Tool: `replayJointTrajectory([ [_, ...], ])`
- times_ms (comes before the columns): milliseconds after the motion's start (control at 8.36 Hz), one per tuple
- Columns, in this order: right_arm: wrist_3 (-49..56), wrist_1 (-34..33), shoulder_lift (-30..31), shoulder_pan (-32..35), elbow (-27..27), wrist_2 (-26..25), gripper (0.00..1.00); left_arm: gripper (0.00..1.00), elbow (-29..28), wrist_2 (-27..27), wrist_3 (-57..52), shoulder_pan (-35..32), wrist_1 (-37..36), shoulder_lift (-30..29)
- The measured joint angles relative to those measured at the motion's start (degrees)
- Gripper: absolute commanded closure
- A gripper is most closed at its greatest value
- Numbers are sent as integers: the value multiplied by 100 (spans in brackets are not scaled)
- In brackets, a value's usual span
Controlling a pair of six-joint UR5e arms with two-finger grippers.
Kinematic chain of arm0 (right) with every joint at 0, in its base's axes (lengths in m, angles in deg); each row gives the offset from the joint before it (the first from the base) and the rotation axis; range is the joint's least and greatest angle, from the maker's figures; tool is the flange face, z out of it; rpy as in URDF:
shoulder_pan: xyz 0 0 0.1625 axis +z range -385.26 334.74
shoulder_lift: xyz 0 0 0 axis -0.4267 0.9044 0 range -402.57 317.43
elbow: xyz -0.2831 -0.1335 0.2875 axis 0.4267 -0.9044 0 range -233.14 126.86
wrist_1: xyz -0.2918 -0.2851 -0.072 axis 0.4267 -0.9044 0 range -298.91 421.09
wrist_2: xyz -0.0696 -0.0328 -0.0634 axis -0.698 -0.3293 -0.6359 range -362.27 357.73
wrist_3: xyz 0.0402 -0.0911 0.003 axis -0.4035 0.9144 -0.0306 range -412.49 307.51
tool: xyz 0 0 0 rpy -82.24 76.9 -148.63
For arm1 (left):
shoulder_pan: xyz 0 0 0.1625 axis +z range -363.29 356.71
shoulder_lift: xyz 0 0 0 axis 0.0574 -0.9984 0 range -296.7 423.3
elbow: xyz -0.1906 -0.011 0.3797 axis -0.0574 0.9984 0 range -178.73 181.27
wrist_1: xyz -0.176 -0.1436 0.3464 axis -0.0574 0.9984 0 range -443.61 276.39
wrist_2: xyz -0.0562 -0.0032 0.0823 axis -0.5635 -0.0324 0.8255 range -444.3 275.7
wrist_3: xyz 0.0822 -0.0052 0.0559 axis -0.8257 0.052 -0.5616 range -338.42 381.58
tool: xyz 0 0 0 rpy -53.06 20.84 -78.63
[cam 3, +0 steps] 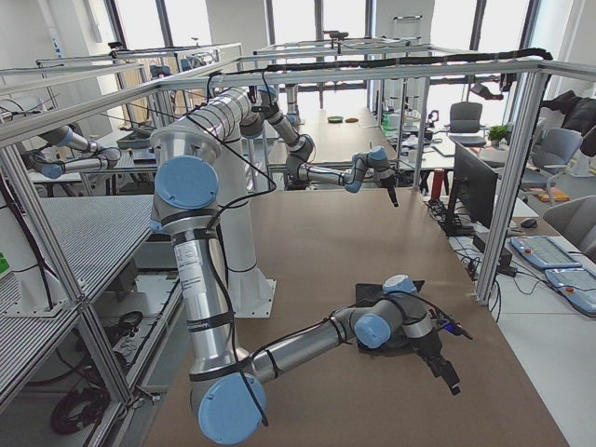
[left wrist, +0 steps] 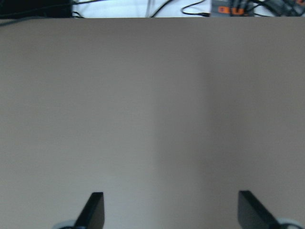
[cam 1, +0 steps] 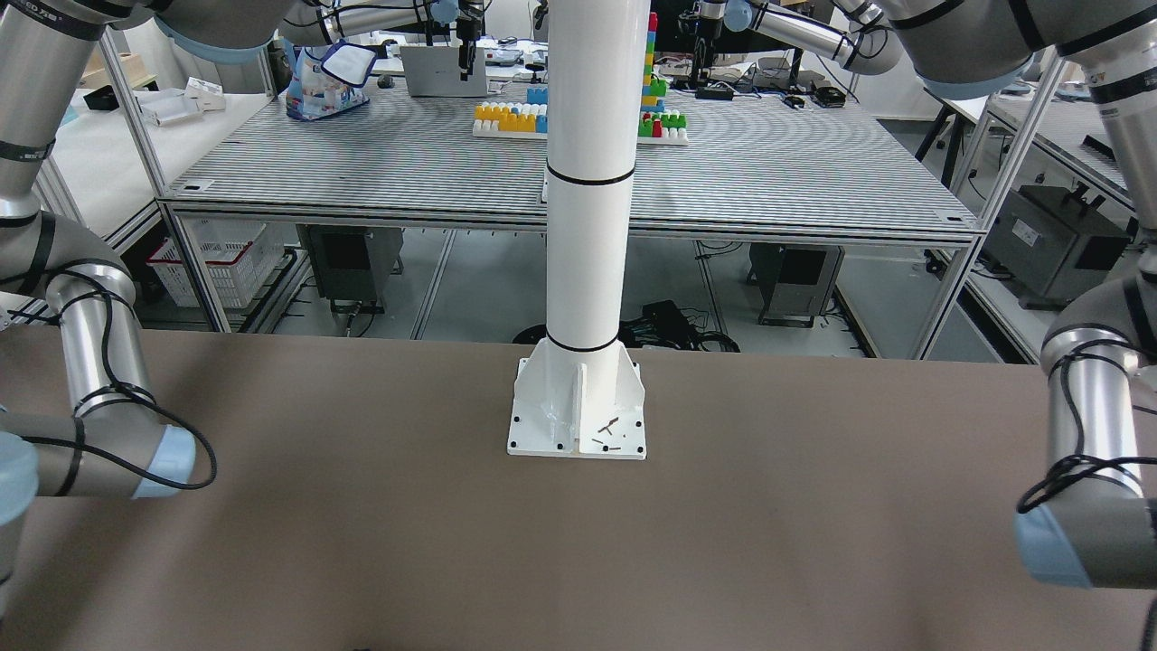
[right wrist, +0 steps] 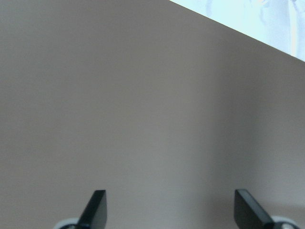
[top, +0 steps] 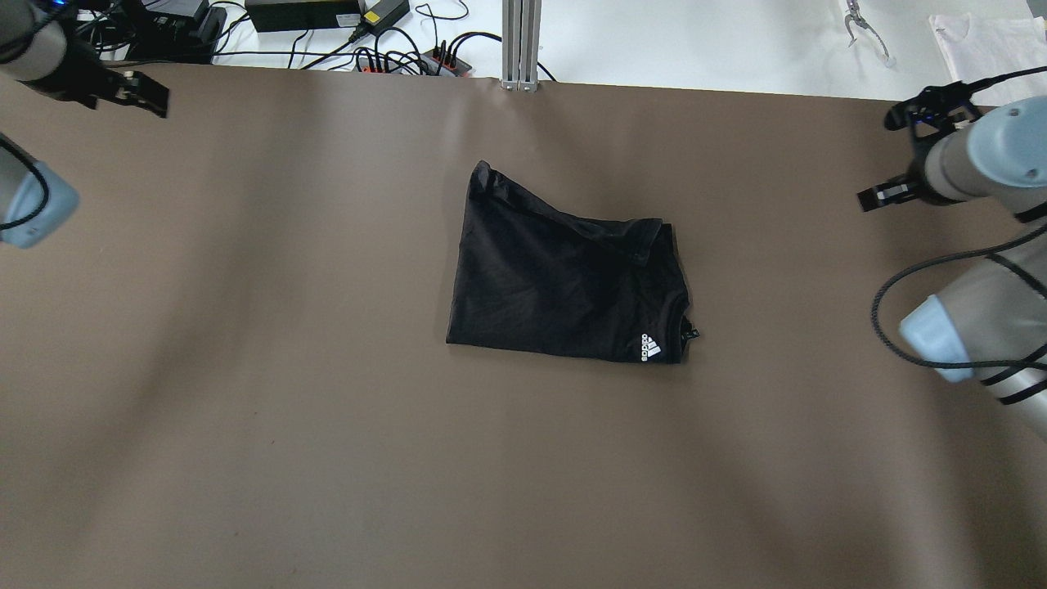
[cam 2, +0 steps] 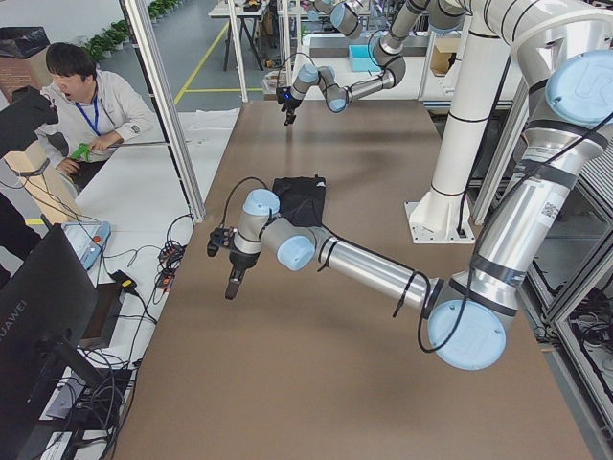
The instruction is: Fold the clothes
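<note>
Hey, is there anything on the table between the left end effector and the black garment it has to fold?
Nothing visible does. The left end effector hangs open over the far left part of the table. Only bare brown tabletop lies between it and the black garment, which sits near the middle.

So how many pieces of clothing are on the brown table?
1. The black garment lies folded near the middle of the brown table. A white item, maybe cloth, lies off it past the far right corner. None looks hidden.
</note>
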Motion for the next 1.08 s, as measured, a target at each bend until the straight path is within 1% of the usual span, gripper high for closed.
replayJointTrajectory([
  [359, 2125, -42, 711, 1346, 264, -21, 6, 0, 47, 32, -2476, -1368, -104, 847],
  [598, 3026, 100, 1204, 1961, 424, -143, 6, 0, 227, 242, -3949, -2045, 37, 1575],
  [718, 3317, 119, 1309, 2218, 483, -147, 6, 0, 299, 467, -4414, -2314, 191, 1819],
  [837, 3442, 106, 1354, 2367, 524, -153, 6, 0, 420, 588, -4612, -2520, 213, 1930],
  [1076, 3504, 89, 1390, 2467, 528, -178, 6, 0, 689, 833, -4517, -2675, 46, 1958],
])
